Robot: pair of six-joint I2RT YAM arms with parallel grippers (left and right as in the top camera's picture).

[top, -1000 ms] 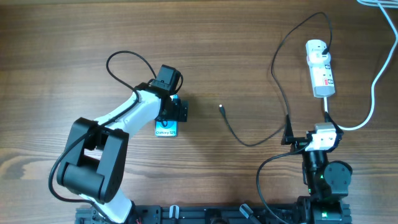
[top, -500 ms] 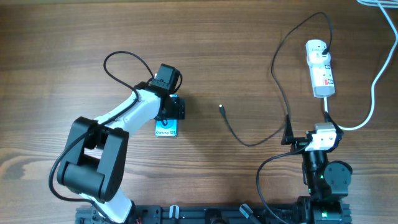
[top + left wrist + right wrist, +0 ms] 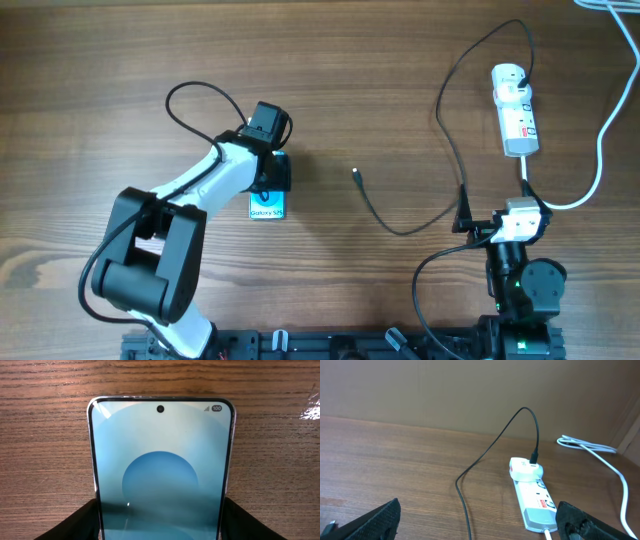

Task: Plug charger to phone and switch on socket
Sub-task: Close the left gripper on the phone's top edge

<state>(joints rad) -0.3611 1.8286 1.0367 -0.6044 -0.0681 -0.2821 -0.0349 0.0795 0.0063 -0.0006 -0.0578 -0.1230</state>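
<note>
The phone (image 3: pixel 267 208) lies flat left of centre, its cyan screen filling the left wrist view (image 3: pixel 160 460). My left gripper (image 3: pixel 271 178) is down over its far end, with a finger pressed against each long edge (image 3: pixel 160 522). The charger, a thin black cable (image 3: pixel 400 230), ends in a small connector (image 3: pixel 355 173) lying free mid-table. It runs up to a white adapter (image 3: pixel 508 78) plugged into the socket (image 3: pixel 515 115). The right wrist view shows the cable (image 3: pixel 485 455) and socket (image 3: pixel 536 502). My right gripper (image 3: pixel 515 222) is open and empty (image 3: pixel 480 527), near the socket's lower end.
A thick white lead (image 3: pixel 600 140) runs from the socket's near end up to the top right corner; it also shows in the right wrist view (image 3: pixel 600 455). The left arm's black wire (image 3: pixel 200 95) loops above the arm.
My left gripper's fingers have drawn in from a wider spread onto the phone's sides. The phone, charger and right arm have not moved.
</note>
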